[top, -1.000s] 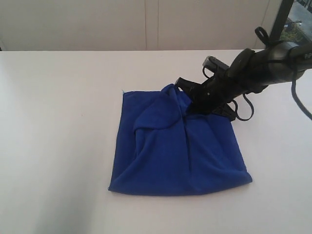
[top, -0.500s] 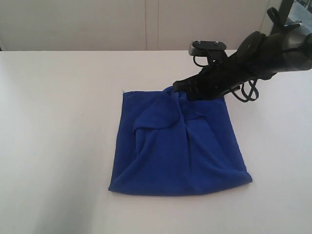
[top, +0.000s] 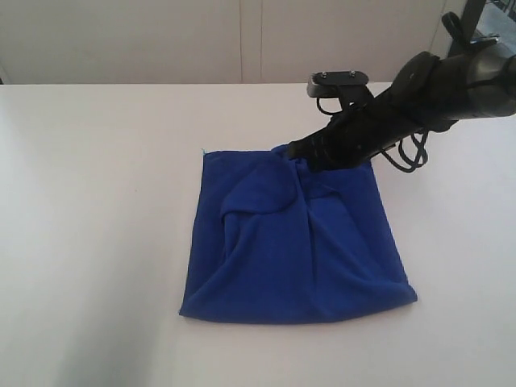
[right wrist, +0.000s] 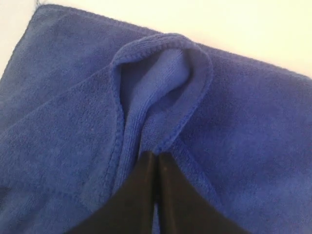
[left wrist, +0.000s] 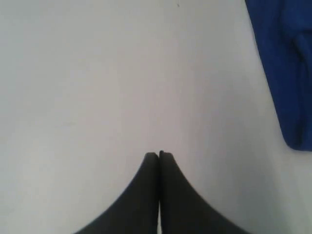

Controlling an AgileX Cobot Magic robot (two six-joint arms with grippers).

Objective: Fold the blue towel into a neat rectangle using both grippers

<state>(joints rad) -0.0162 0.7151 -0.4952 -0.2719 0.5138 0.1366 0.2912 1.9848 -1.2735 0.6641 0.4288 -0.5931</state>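
Royal-blue microfibre, the blue towel (top: 298,242) lies flat on the white table (top: 97,201), about midway across it and set in from its far edge. It is doubled over into a rough four-sided shape, narrower along its far side and wider along its near side. The layers do not line up. A rounded flap lies across the far-left part, a long crease runs from the far side towards the near side, and the near-right corner bulges out past the rest. A small pale thread (top: 203,150) shows at the far-left corner.

The right gripper (top: 294,149) is above the cloth at the middle of the towel's far side. Its black fingers are closed together, with nothing caught between the tips. In the right wrist view the stitched hem curls up into a loop just ahead of the tips, with the lighter inner face of the fold showing inside it. The arm reaches in from the table's right side, and black cable loops (top: 407,157) hang beside its wrist.

The left gripper (left wrist: 159,155) appears only in its own wrist view. Its fingers are pressed tight together with nothing between them, above bare table, and the towel's edge is well apart from them.

A pale wall (top: 242,40) stands behind the table's far edge.
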